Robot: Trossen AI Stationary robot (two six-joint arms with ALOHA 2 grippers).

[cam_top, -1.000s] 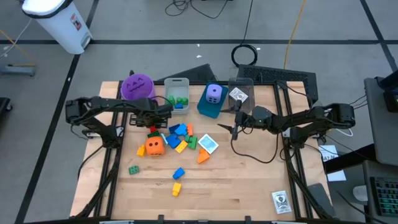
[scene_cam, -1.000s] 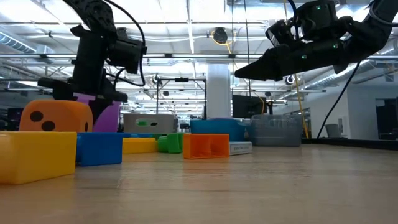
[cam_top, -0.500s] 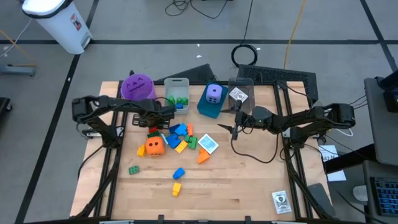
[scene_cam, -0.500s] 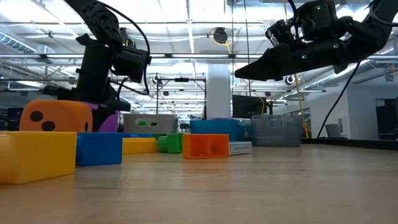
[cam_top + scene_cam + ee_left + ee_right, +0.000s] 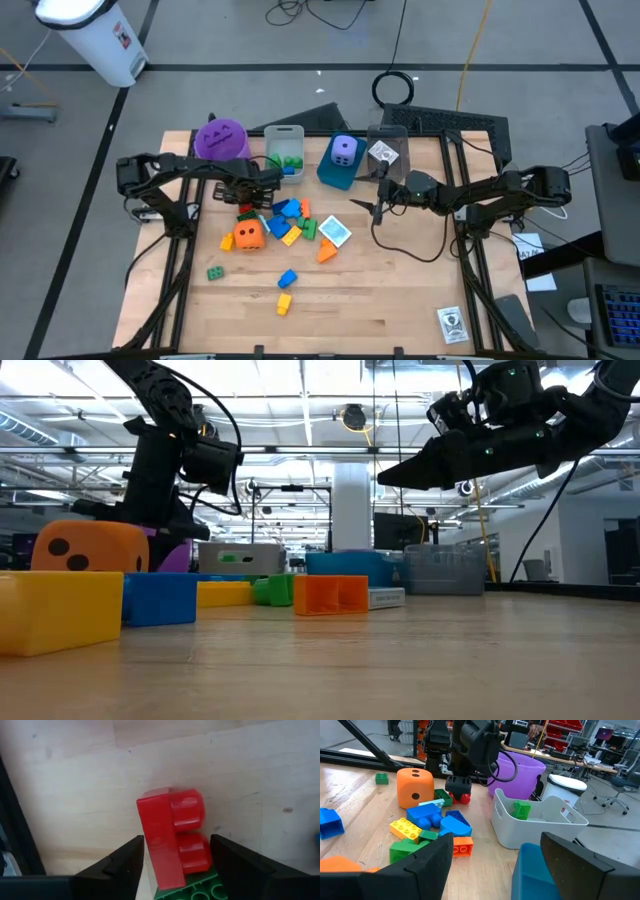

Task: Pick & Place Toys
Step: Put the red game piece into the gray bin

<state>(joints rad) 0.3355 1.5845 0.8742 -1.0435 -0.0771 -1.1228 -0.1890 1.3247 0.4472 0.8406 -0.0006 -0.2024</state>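
Observation:
My left gripper (image 5: 250,198) points down over a small red brick (image 5: 170,835) at the far left edge of the toy pile. Its open fingers stand on either side of the brick. The red brick lies on its side, partly on a green brick (image 5: 195,890). In the right wrist view the left gripper (image 5: 458,785) stands just above the red brick (image 5: 462,797). My right gripper (image 5: 378,205) hangs open and empty above the table, right of the pile. An orange die (image 5: 248,234) and a printed card (image 5: 335,232) lie in the pile (image 5: 290,218). My left gripper has a finger on each side of the red brick, across it and coming from above. I cannot tell whether the fingers (image 5: 125,862) touch it. The brick rests on the table and the green brick.
A purple cup (image 5: 221,140), a grey bin (image 5: 285,150), a blue bin with a purple die (image 5: 343,150) and a clear bin (image 5: 383,153) stand along the far edge. Loose green (image 5: 215,272), blue (image 5: 287,278) and yellow (image 5: 283,303) bricks lie nearer. A card (image 5: 452,323) lies near right.
My left gripper has gone a little down, onto the red brick at the pile's edge. It has kept still in the last half second.

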